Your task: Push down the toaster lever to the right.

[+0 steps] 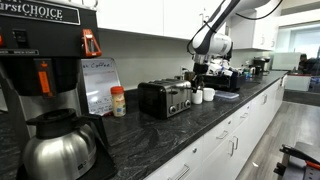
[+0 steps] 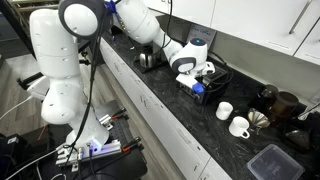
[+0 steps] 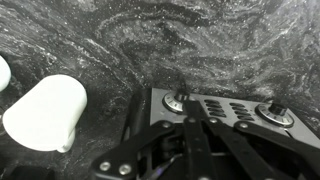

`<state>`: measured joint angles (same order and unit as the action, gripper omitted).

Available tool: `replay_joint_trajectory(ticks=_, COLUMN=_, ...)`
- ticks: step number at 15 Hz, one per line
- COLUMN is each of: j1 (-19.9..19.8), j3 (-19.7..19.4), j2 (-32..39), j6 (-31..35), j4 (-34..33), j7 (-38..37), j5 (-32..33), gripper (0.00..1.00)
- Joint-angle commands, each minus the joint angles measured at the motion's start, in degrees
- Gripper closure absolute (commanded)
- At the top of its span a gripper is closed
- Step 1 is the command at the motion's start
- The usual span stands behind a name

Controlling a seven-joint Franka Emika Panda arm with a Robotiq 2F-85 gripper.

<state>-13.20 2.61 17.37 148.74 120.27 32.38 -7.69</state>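
the toaster point(image 1: 165, 98) looks heavy, its right lever point(image 1: 186, 98) stiff; press the lever's top. your gripper point(image 3: 192, 102) is squeezed closed, empty.

In an exterior view, the black header panel point(image 1: 42, 13) of the coffee machine point(image 1: 40, 60) carries white lettering that reads "…rstCHOICE", its first letters cut off. The white printed sheet point(image 1: 101, 86) against the wall is too small to read. No other markings are legible.
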Motion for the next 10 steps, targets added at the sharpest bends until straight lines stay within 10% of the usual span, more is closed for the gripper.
replay_joint_trajectory(ticks=1, j1=-0.4, j3=-0.8, j2=-9.7, j6=-2.5, j4=7.0, j7=1.9, j5=-0.5, gripper=1.0)
replay_joint_trajectory(ticks=10, j1=4.0, j3=-7.8, j2=-25.5, j6=-11.4, j4=17.1, j7=12.2, j5=-11.4, gripper=1.0)
